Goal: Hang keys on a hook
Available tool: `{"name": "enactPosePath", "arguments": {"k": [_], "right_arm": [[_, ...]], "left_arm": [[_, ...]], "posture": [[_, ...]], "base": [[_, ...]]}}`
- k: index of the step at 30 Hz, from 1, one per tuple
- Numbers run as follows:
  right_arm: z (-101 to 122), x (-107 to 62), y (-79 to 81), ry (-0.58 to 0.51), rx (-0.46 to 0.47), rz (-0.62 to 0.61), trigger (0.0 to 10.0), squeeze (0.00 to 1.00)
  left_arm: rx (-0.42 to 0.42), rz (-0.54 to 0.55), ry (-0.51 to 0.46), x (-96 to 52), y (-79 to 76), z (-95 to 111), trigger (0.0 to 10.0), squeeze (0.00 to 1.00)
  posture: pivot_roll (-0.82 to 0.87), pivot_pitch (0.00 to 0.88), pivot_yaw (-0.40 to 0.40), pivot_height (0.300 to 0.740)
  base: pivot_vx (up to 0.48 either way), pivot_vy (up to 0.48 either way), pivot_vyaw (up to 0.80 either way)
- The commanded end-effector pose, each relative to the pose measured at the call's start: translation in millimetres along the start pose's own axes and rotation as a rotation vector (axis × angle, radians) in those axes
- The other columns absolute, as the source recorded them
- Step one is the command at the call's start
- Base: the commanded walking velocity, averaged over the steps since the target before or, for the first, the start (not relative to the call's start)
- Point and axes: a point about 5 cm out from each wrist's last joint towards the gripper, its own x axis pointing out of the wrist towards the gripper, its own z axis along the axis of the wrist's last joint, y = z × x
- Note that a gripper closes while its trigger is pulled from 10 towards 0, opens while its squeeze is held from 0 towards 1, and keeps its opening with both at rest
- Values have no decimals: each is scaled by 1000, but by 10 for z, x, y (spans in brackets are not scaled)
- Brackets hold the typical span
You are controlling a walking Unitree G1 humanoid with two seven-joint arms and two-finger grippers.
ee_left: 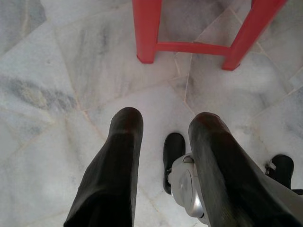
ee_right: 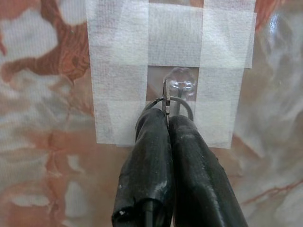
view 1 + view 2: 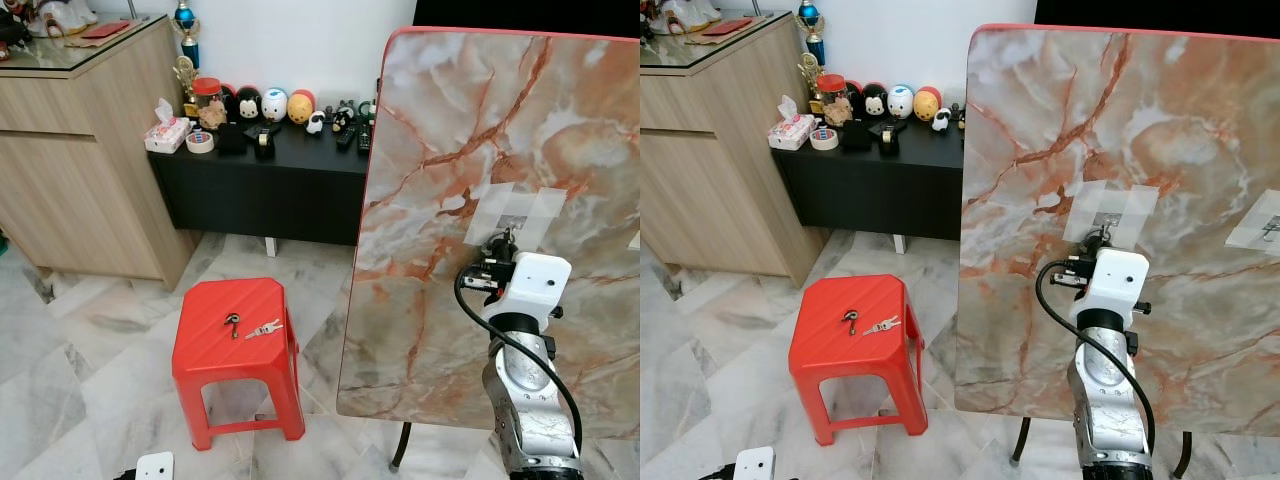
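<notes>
The upright marble board [image 3: 470, 180] stands close behind the hook [image 2: 182, 87]; open floor [image 3: 90, 340] surrounds the red stool [image 3: 235, 345].

no legible text, labels or numbers

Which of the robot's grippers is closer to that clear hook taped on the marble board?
The right. The right gripper is up at the hook, fingers pinched on a key ring right beside it. The left gripper hangs low over the floor by the red stool.
</notes>
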Motion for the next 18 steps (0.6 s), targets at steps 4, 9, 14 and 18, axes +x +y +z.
{"name": "enactPosePath", "arguments": {"k": [4, 9, 14, 18], "right_arm": [[11, 21, 8, -9, 15, -1, 10000, 0], [1, 35, 2, 1, 13, -9, 10000, 0], [-22, 41, -10, 17, 4, -18, 10000, 0], [-31, 48, -18, 21, 5, -21, 10000, 0]], "left_arm": [[8, 6, 2, 1, 49, 7, 10000, 0], [8, 9, 6, 0, 84, 6, 10000, 0], [7, 12, 11, 0, 115, 7, 10000, 0], [8, 16, 19, -3, 155, 1, 10000, 0]], "posture": [[32, 0, -40, 740], [32, 0, -40, 740], [34, 0, -40, 740], [34, 0, -38, 740]], "base": [[0, 0, 0], [0, 0, 0], [0, 0, 0], [0, 0, 0]]}}
